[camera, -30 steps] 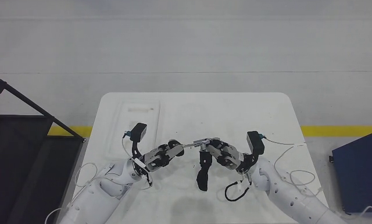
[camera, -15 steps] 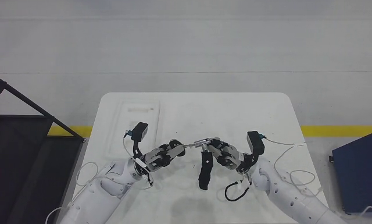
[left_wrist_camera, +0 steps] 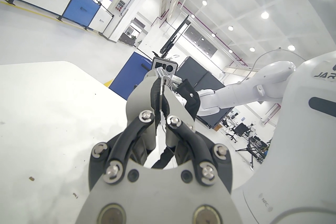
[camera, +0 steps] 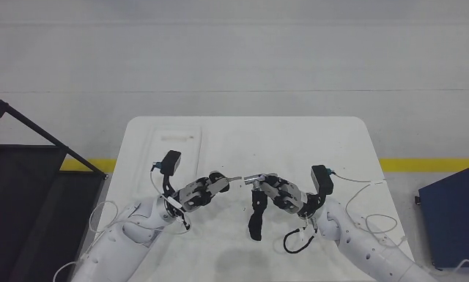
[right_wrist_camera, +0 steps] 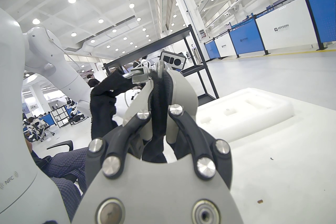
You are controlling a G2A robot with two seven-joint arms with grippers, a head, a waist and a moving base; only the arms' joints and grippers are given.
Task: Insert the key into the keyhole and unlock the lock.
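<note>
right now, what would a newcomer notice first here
Above the white table, the left end effector pinches a silver key aimed at the lock held in the right end effector, a small gap between them. A black fabric strip dangles below the lock.

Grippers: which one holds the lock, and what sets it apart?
The right gripper: it is shut on the lock, and a black strap hangs below it. The left gripper grips only the thin key.

left gripper point(camera: 217, 182): drawn back, away from the lock point(camera: 254, 179)
key point(camera: 233, 181): tip earlier at the lock, now just short of it
</note>
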